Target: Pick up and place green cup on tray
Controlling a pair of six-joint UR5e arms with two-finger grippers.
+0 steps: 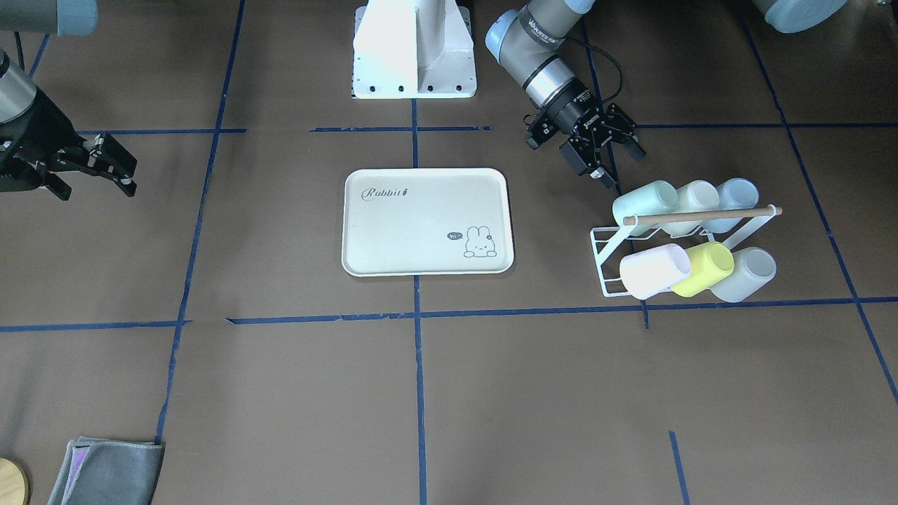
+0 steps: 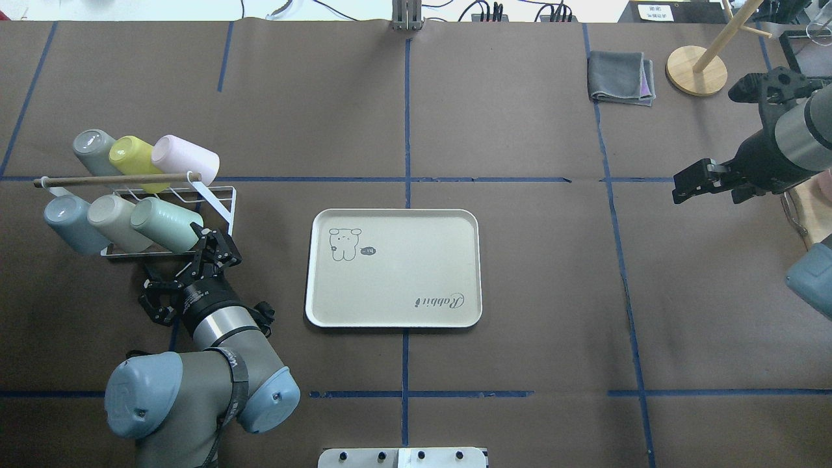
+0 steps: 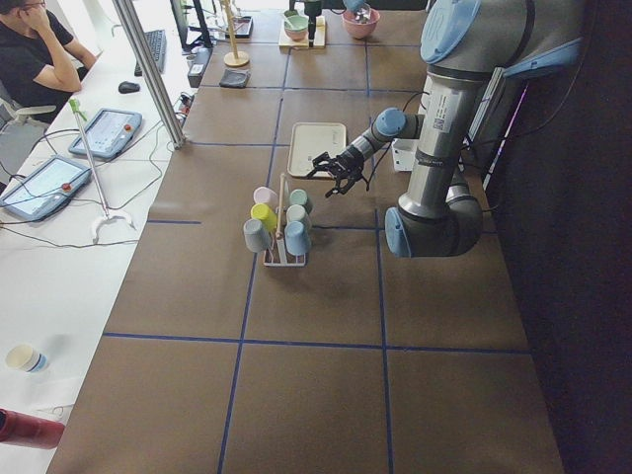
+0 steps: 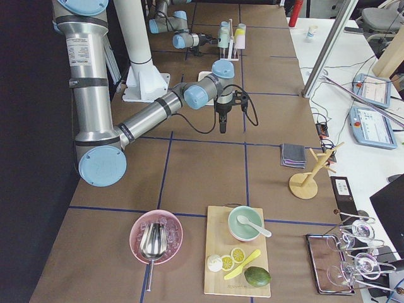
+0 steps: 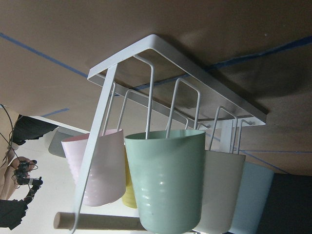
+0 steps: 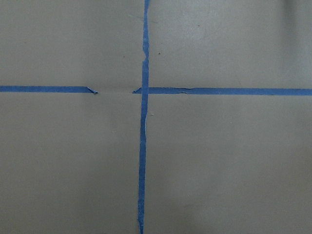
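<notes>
The green cup (image 1: pixel 644 203) hangs upside down on the white wire rack (image 1: pixel 605 247), at the end of the row nearest the robot. It also shows in the overhead view (image 2: pixel 166 225) and fills the left wrist view (image 5: pixel 165 180). My left gripper (image 1: pixel 620 164) is open and empty, just short of the cup's base and apart from it; it also shows in the overhead view (image 2: pixel 214 243). The cream tray (image 1: pixel 421 228) with "Rabbit" print lies flat at the table's middle (image 2: pixel 403 279). My right gripper (image 1: pixel 130 177) is open and empty, far off above bare table.
The rack holds several other cups, among them a yellow one (image 1: pixel 707 268), a pink one (image 1: pixel 654 270) and a pale blue one (image 1: pixel 736 196), under a wooden rod (image 1: pixel 701 215). A grey cloth (image 2: pixel 621 78) and a wooden stand (image 2: pixel 697 70) sit at the far right.
</notes>
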